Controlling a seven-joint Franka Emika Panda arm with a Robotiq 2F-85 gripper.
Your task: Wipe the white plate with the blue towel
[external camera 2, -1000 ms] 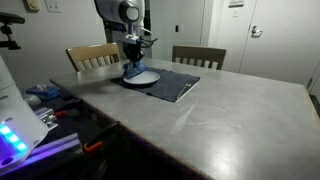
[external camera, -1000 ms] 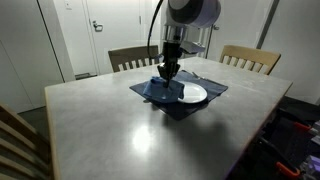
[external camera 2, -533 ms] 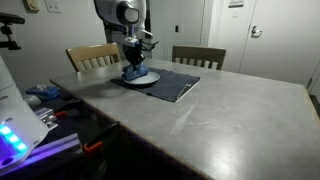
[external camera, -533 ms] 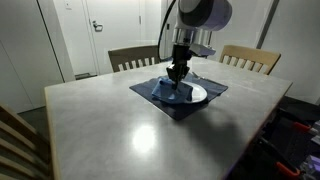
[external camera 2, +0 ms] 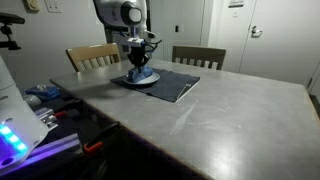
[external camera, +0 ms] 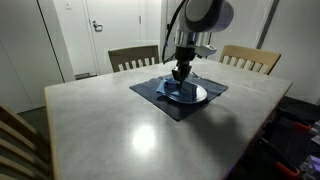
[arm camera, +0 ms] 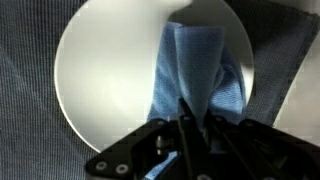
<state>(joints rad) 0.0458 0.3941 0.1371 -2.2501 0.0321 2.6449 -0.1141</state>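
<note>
A white plate (arm camera: 105, 75) lies on a dark blue placemat (external camera: 160, 100) on the table; it shows in both exterior views (external camera: 196, 95) (external camera 2: 150, 79). A light blue towel (arm camera: 200, 75) hangs bunched from my gripper (arm camera: 197, 112), which is shut on its top, and its lower end lies spread on the plate. In both exterior views the gripper (external camera: 181, 72) (external camera 2: 139, 64) points straight down over the plate, with the towel (external camera: 181, 88) (external camera 2: 139, 76) under it.
The grey table (external camera: 110, 135) has wooden chairs (external camera: 133, 57) (external camera: 250, 58) at its far side. The placemat (external camera 2: 175, 84) extends beyond the plate. Cables and equipment (external camera 2: 45, 105) sit off the table's edge.
My gripper has moved sideways across the plate with the towel, dragging the cloth from the plate's edge toward its middle.
</note>
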